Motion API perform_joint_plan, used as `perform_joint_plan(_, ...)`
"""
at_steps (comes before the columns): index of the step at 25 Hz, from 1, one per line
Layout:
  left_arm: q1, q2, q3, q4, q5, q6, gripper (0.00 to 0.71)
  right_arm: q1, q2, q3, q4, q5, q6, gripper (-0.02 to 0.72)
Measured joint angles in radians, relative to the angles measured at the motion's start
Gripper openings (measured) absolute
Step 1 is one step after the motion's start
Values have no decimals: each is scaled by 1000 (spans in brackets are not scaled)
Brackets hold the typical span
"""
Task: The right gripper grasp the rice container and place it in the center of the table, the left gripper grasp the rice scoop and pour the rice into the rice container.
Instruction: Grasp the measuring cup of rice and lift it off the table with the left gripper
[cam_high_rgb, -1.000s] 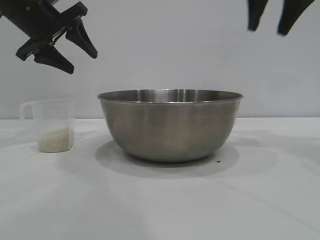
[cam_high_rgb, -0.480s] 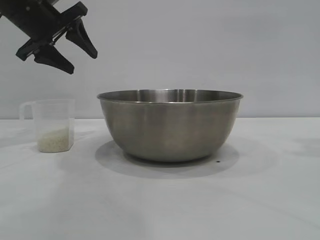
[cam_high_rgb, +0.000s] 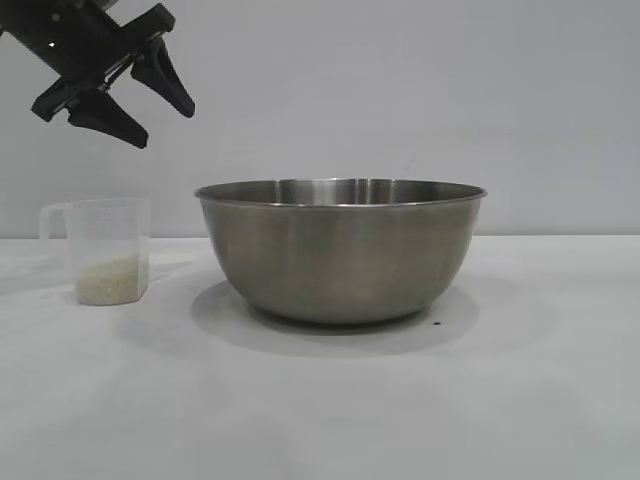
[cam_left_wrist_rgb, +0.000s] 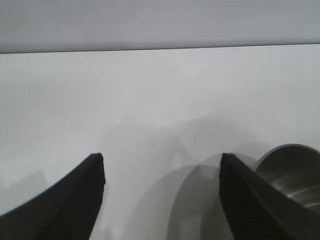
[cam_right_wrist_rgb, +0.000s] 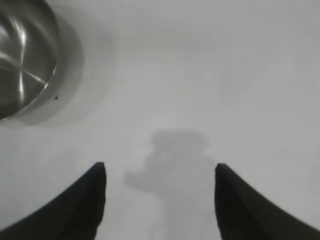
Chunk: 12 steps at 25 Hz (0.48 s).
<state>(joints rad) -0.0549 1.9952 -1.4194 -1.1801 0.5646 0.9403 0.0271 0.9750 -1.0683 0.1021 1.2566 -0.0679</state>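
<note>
Near the table's (cam_high_rgb: 320, 420) left edge, your scoop (cam_high_rgb: 105, 250) stands upright with rice (cam_high_rgb: 108, 280) inside, the left gripper (cam_high_rgb: 128, 92) hanging above it, fingers spread and empty. Mid-table sits the bowl (cam_high_rgb: 340, 250), placed. Your right gripper (cam_right_wrist_rgb: 160, 200), open and empty, hovers over bare table. Next: lower the left gripper onto the scoop.

- The bowl (cam_high_rgb: 340, 250) is brushed steel, satin outside with a dull sheen, and brighter streaked reflections on its inside wall
- The measuring cup (cam_high_rgb: 105, 250) is frosted, translucent plastic, smooth-sided
- The rice (cam_high_rgb: 108, 280) in it looks off-white, grainy and dull
- The counter (cam_high_rgb: 320, 400) is plain white, matt and smooth
- The left pincer (cam_high_rgb: 145, 105) is matt black, hard-looking; its fingers (cam_left_wrist_rgb: 75, 200) show a fine ribbed texture, as do the right pincer's fingers (cam_right_wrist_rgb: 75, 205)
</note>
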Motion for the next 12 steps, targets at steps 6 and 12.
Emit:
perform_joint_plan(6,0,0,0,0,0,0,430,0,-287,242,-2,4,0,399)
perform_joint_plan(12,0,0,0,2,-2,0,430,0,-544,401,-4,-3,0,399)
